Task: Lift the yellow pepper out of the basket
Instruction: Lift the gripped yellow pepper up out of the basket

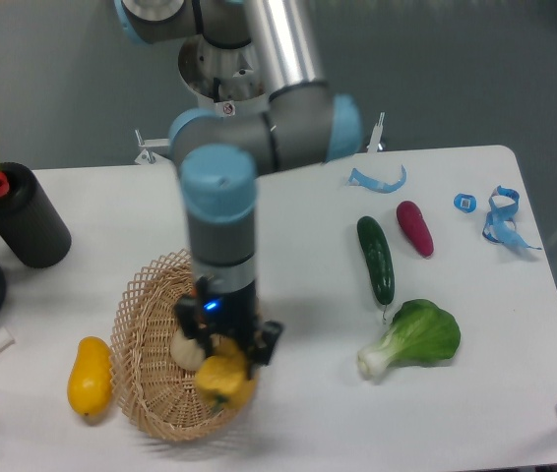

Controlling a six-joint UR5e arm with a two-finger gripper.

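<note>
Black vase (26, 216) with red flowers at far left edge. Elongated yellow fruit (89, 376) on table, just left of basket (146, 388). Gripper (226, 366) over basket's right rim, fingers closed on yellow pepper (223, 381); pepper directly beneath tool, above rim. Pale item (186, 346) in basket beside it. Cucumber (376, 259), leafy green (415, 337) well right.

Oval tan woven wicker basket (146, 393) sits front-left on white table (298, 423). Blocky yellow bell pepper (222, 382) over basket's right rim, between fingers of black two-finger gripper (227, 346). Smooth elongated yellow fruit (90, 375) just left of basket. Dark green cucumber (376, 259) right of basket; leafy green bok choy (415, 337) in front of it; dark red oblong vegetable (415, 227) just right of cucumber.
</note>
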